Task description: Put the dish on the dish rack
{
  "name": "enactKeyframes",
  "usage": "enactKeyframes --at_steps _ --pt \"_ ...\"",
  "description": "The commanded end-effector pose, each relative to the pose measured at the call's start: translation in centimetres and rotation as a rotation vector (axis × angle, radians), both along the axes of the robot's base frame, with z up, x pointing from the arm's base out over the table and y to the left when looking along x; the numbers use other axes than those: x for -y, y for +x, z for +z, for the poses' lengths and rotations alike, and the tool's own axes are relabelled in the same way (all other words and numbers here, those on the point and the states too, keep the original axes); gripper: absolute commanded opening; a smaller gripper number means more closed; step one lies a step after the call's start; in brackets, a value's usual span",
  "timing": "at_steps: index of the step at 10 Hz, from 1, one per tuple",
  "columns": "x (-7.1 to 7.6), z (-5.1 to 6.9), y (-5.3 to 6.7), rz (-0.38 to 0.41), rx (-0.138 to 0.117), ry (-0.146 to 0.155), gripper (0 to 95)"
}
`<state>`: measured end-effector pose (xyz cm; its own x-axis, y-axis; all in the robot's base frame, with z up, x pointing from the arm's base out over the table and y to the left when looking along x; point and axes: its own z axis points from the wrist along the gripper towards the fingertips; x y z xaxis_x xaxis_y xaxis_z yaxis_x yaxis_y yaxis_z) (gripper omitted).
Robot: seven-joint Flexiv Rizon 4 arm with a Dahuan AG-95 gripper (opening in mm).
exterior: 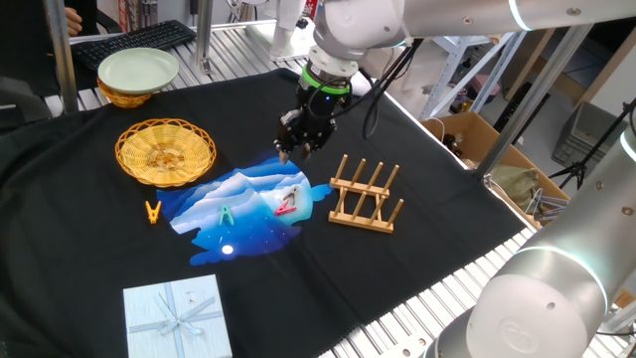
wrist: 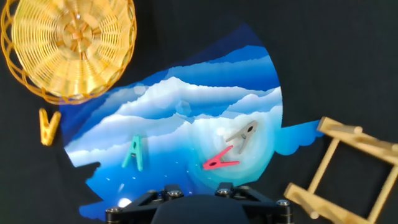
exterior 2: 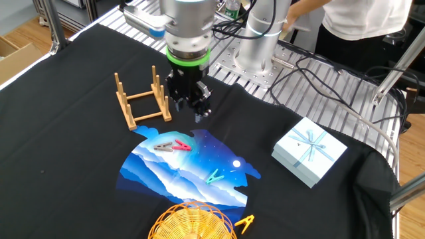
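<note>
From my hand view, the dish [wrist: 68,46] lies far left on the worktop [wrist: 336,56], the dish rack [wrist: 348,177] right, three pegs [wrist: 230,149] on the printed mat [wrist: 186,118] between.

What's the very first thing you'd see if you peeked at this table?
Probably the bright blue picture of snowy mountains in the middle of the black cloth, with little clothespins on it. Next, the golden woven dish on one side of it and the small wooden dish rack on the other. The robot's gripper hangs above, holding nothing.

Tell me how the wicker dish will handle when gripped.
The wicker dish looks light, given its open lattice weave. Its thin rim may flex slightly under the fingers. Shallow and round, it probably slides on the black cloth rather than tips.
</note>
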<state>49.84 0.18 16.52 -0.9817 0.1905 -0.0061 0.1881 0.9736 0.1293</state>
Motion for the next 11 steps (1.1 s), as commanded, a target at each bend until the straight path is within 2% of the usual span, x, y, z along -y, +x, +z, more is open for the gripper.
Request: enactKeyframes --at_steps 1,3,5,8,11 --pt "-0.1 -0.3 0.1 -0.007 0.002 0.004 0.0" --pt "-0.2 -0.6 0.3 -0.008 0.002 -0.007 0.0" --pt "-0.5 -1.0 0.7 -0.017 0.001 -0.005 0.0" --pt "-1.2 -1.6 1.8 -0.027 -0.004 -0.005 0.0" --pt "-2.5 -2.5 3.4 -0.04 -0.02 -0.007 0.0"
